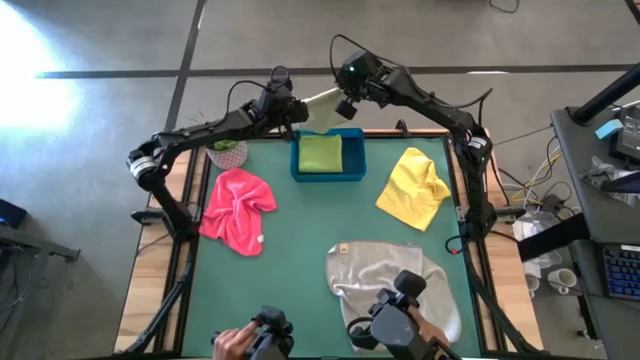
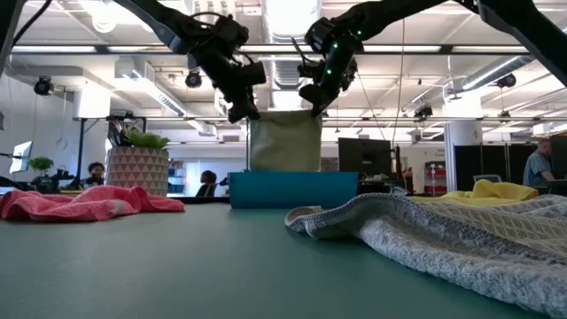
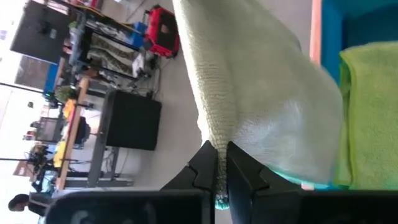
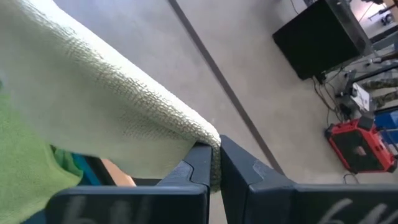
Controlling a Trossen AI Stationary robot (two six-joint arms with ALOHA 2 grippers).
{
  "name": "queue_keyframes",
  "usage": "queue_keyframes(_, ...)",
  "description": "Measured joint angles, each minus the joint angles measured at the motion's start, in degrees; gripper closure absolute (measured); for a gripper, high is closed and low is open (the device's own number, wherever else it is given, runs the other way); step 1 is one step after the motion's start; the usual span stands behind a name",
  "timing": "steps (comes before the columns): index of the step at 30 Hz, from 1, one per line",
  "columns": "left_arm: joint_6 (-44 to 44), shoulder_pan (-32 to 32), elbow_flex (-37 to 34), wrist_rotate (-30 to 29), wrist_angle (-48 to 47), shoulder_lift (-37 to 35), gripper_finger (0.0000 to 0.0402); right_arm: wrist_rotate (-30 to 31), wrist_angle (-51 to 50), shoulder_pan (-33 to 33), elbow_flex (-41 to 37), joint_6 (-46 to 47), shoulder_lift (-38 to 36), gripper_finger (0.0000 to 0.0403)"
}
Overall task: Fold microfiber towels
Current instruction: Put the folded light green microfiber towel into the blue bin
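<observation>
Both arms hold the cream towel [image 2: 283,142] up by its top corners, left gripper [image 2: 244,111] and right gripper [image 2: 316,106] each pinched shut on one, so it hangs level directly above the blue tray [image 2: 292,188]

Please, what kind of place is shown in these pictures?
Probably an open-plan robotics lab or workshop. Behind the green table the low view shows an exposed ceiling with ducts, desks with monitors, and people at workstations; cables run over the bare concrete floor.
</observation>
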Motion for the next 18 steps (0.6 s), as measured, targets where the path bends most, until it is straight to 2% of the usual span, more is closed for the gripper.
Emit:
queue_keyframes(8,1.7,0.3,0.4,-1.3,0.8,1.9,0.0400,0.6,1.3,-0.1,0.4,-4.0,0.0,0.0394)
queue_keyframes(18,6.3,1.8,6.1,-2.6,1.7,1.9,0.0400,2.1,4.7,-0.8,2.1,-2.9,0.0,0.0394)
